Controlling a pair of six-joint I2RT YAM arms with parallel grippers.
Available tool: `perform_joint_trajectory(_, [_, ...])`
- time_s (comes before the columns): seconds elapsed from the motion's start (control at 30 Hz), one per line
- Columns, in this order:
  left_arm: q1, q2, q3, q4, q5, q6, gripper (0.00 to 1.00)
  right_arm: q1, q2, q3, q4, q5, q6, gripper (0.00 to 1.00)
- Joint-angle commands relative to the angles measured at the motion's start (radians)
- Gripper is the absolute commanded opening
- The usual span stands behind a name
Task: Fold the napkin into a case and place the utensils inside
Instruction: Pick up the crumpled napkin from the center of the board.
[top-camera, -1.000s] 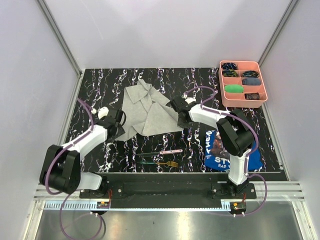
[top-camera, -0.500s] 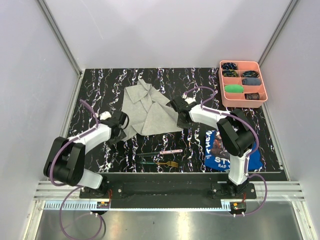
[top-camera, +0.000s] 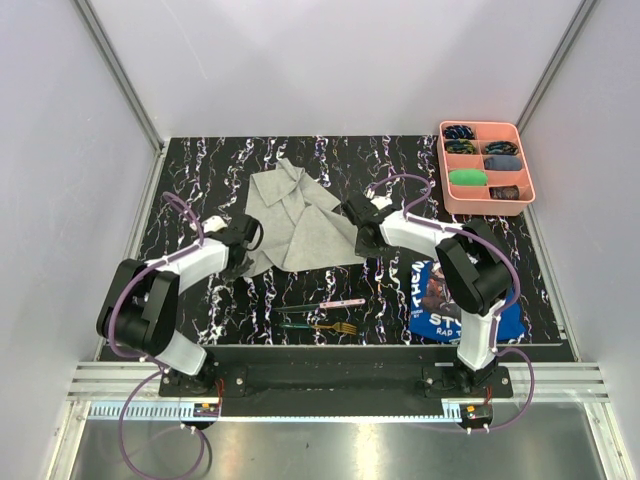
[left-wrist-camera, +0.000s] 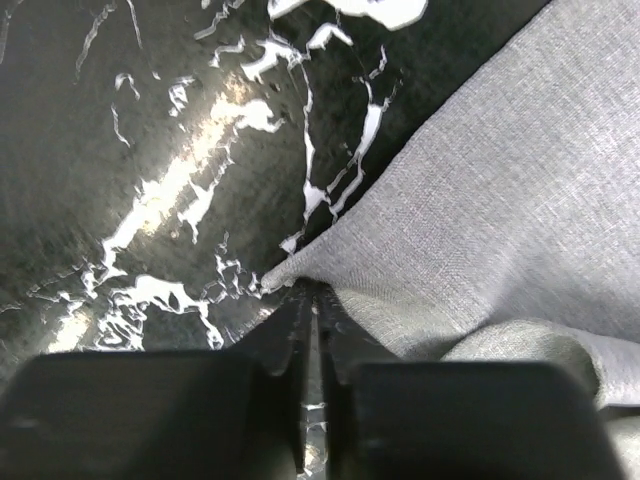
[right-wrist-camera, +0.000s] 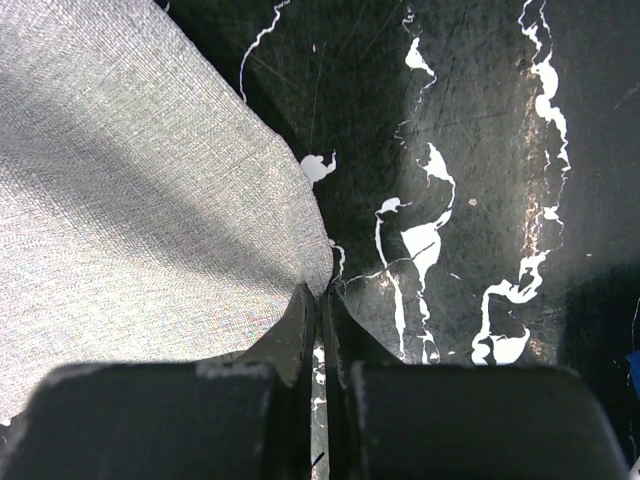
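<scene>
From above, both arms are stretched low, the left gripper and right gripper set at the near corners of the napkin, which is spread at the middle of the table with its peak pointing away. In the left wrist view, one corner is clamped between the jaws; in the right wrist view, the other.

Knife and fork lie before the napkin, tray back-right.

The light grey napkin lies rumpled, partly folded over itself, while the pink-handled knife and green-handled fork lie flat, side by side, nearer the arms.
</scene>
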Motion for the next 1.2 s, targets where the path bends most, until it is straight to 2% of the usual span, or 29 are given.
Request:
perform_joint_trajectory(0.0, [0.028,-0.002,-0.013,0.011,-0.052,0.061,0.00,0.005,-0.053,-0.010,0.002,-0.001,-0.021,0.00])
perform_joint_trajectory(0.23, [0.023,-0.177,-0.012,0.014,-0.049,0.144,0.00,0.005,-0.079,-0.008,0.008,-0.010,-0.055,0.00])
perform_joint_trajectory(0.27, [0.024,-0.203,-0.010,-0.019,-0.052,0.138,0.09,0.005,-0.082,-0.010,0.010,-0.015,-0.059,0.00])
perform_joint_trajectory(0.3, [0.026,-0.213,-0.010,-0.038,-0.068,0.115,0.26,0.004,-0.086,-0.010,0.011,-0.021,-0.059,0.00])
perform_joint_trajectory(0.4, [0.032,-0.233,-0.019,-0.055,-0.077,0.112,0.36,0.005,-0.094,-0.015,0.013,-0.032,-0.058,0.00])
perform_joint_trajectory(0.63, [0.067,-0.125,0.030,-0.043,-0.028,0.159,0.37,0.005,-0.100,-0.018,0.018,-0.050,-0.064,0.00])
perform_joint_trajectory(0.83, [0.067,-0.050,0.037,-0.030,0.024,0.133,0.38,0.005,-0.100,-0.012,0.018,-0.052,-0.069,0.00])
perform_joint_trajectory(0.97, [0.067,-0.032,0.020,-0.018,0.038,0.116,0.42,0.005,-0.092,-0.010,0.019,-0.058,-0.069,0.00])
perform_joint_trajectory(1.1, [0.069,-0.010,0.011,-0.001,0.052,0.107,0.51,0.004,-0.092,-0.013,0.022,-0.061,-0.069,0.00])
perform_joint_trajectory(1.17, [0.081,0.016,0.004,0.014,0.069,0.099,0.49,0.004,-0.092,-0.016,0.021,-0.061,-0.072,0.00])
